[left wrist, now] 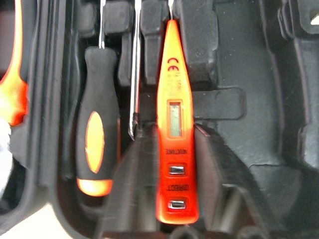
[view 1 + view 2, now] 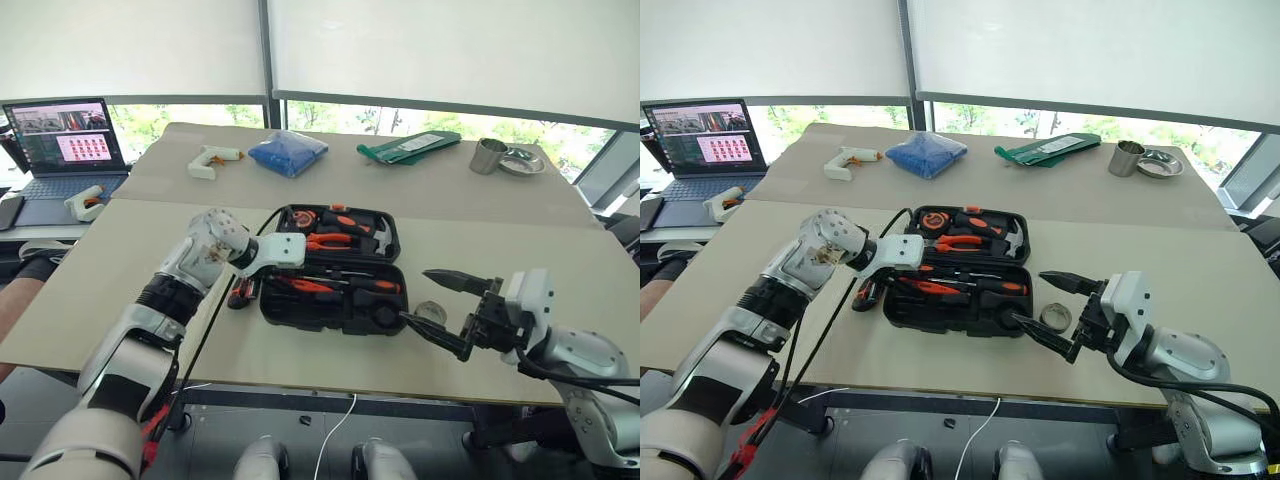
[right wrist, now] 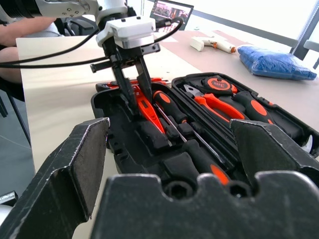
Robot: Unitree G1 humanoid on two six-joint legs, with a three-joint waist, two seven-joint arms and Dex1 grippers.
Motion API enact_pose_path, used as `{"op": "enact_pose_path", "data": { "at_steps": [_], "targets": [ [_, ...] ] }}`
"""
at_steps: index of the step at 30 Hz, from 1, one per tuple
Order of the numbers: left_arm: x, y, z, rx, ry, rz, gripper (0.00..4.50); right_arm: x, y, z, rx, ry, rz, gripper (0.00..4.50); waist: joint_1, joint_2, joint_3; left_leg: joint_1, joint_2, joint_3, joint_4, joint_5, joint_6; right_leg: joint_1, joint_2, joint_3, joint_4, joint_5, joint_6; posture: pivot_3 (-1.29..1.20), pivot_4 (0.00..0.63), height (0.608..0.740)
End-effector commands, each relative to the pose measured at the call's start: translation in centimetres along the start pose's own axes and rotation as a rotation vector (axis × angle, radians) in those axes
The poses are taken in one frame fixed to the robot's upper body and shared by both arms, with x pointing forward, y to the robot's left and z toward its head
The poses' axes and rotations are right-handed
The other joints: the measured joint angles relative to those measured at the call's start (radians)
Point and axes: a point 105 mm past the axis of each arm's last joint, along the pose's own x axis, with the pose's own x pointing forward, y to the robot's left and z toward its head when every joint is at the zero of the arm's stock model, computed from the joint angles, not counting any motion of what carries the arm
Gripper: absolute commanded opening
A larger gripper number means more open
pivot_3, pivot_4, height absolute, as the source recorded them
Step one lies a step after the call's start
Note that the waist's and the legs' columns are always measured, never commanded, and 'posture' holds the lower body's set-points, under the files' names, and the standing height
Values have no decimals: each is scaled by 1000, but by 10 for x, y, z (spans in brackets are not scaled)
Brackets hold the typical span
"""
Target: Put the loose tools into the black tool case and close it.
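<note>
The left gripper [image 3: 133, 82] is straddling the orange tester screwdriver [image 1: 174, 124], its fingers [image 3: 122, 79] sitting loosely either side rather than clamping it. The tester is lying in a slot of the open black tool case [image 2: 335, 275], beside a black-and-orange screwdriver [image 1: 97, 144] at its nine o'clock. If it is sitting proud, the lid could jam. The right gripper [image 2: 440, 305] is hanging wide open at the case's four o'clock, near a tape roll [image 2: 1056, 317].

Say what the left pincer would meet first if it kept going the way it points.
Most likely the orange tester screwdriver lying between its fingers, then the black tool case slot beneath; the left pincer points down into it.
</note>
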Motion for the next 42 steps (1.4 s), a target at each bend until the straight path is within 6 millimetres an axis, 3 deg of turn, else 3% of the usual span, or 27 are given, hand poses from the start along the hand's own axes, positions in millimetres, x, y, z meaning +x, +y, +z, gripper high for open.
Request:
{"op": "enact_pose_path", "data": {
  "at_steps": [1, 2, 7, 11, 12, 13, 19, 20, 26, 33, 42],
  "targets": [
    [-16, 2, 27, 63, -179, 3, 2884, -1, 1, 7, -6, -24, 14, 4500, 3, 0, 0, 0, 0, 0, 0, 0, 0, 0, 0, 0, 0, 0, 0, 0, 150, 739],
    [-22, 6, 32, 78, -210, 31, 3202, -2, 1, 6, -2, -17, 18, 4500, 4, 0, 0, -2, 0, 0, 0, 0, 1, -1, 0, 0, 0, 2, -3, 0, 150, 739],
    [-39, 11, 42, 56, -356, 84, 3202, -6, 0, 4, -2, -1, 14, 4500, 5, 0, 0, -6, -1, 0, 1, 0, 1, -4, 0, 0, 0, 2, -3, 0, 150, 739],
    [-31, 11, 32, -1, -411, 109, 3202, -6, -2, 1, -4, 3, 8, 4500, 5, 0, 0, -6, -1, 0, 2, -1, 1, -4, 0, 0, 0, 3, -2, 0, 150, 739],
    [-26, 10, 27, -6, -408, 112, 2678, -5, -1, 1, -4, 4, 10, 4500, 5, 0, 0, -6, -1, 0, 2, -1, 1, -3, 0, 0, 0, 3, -2, 0, 150, 739],
    [-20, 9, 24, -5, -412, 113, 2498, -5, -1, 0, -5, 5, 12, 4500, 5, 0, 0, -5, -1, 0, 2, -1, 1, -3, 0, 0, 0, 3, -2, 0, 150, 739],
    [-2, 5, 16, -45, -430, 147, 143, -6, -6, 3, -54, -1, -28, 4500, 5, 0, 0, -6, -1, 0, 2, 0, 1, -4, 0, 0, 0, 4, -2, 0, 150, 739],
    [1, 4, 15, -47, -429, 147, 17, -7, -7, 3, -58, -3, -35, 4500, 5, 0, 0, -6, -1, 0, 2, 0, 1, -4, 0, 0, 0, 4, -2, 0, 150, 739],
    [18, -5, -5, -49, -346, 136, 17, -11, -6, 2, -58, 4, -38, 4500, 5, 0, 0, -6, -1, 0, 2, -1, 1, -3, 0, 0, 0, 4, -2, 0, 150, 739],
    [27, -3, -22, -145, -293, 176, 17, -10, -4, 2, -47, 7, -31, 4500, 5, 0, 0, -2, -1, 0, 3, 0, 1, 0, 0, 0, 0, 4, 0, 0, 150, 739],
    [13, -10, 3, -139, -483, 134, 17, -11, 0, 1, -17, 3, -13, 4500, 1, 0, 0, 4, 1, 0, 2, 0, 1, 5, -1, 0, -1, 3, 1, 0, 150, 739]
  ]
}}
